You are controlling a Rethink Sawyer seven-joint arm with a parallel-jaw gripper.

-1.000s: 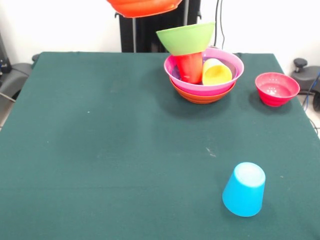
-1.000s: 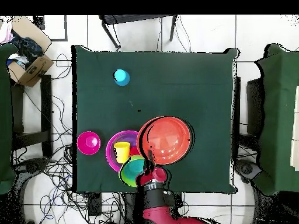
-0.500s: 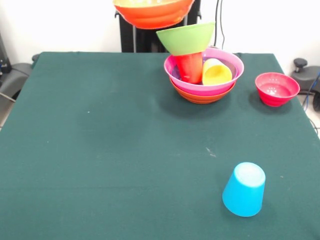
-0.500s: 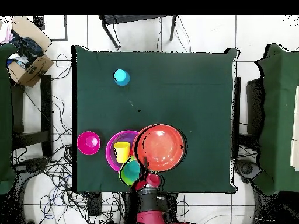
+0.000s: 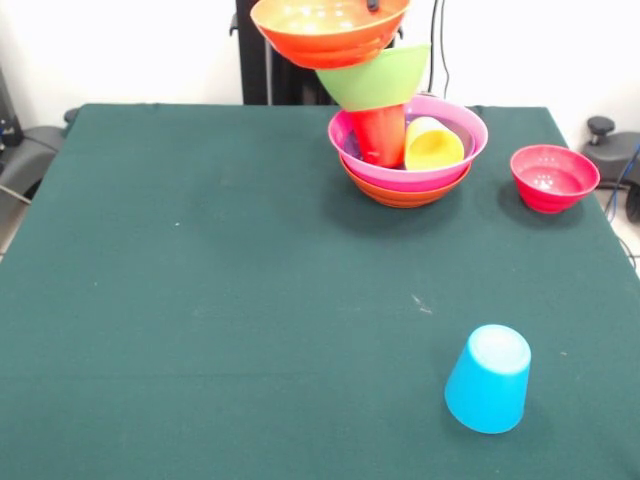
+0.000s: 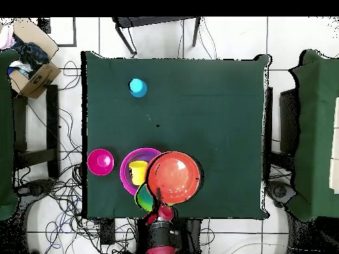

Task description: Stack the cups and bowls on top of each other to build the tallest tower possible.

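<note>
My gripper (image 5: 372,5) shows only as a dark tip at the top edge, shut on the rim of a large orange bowl (image 5: 330,28) that hangs in the air just left of and above the tower. The tower: a second orange bowl (image 5: 405,193) lowest, a magenta bowl (image 5: 470,125) in it, a red cup (image 5: 380,135) upright inside, a tilted lime green bowl (image 5: 385,78) on the cup. A yellow cup (image 5: 433,145) lies in the magenta bowl. In the overhead view the held bowl (image 6: 174,177) covers part of the tower, with the gripper (image 6: 159,208) at its edge.
A small crimson bowl (image 5: 553,177) stands right of the tower. A light blue cup (image 5: 489,378) stands upside down near the front right of the green table (image 5: 200,280). A cardboard box (image 6: 30,56) sits off the table.
The held orange bowl has come down and moved toward the tower; it now overlaps the lime green bowl. Nothing else has moved.
</note>
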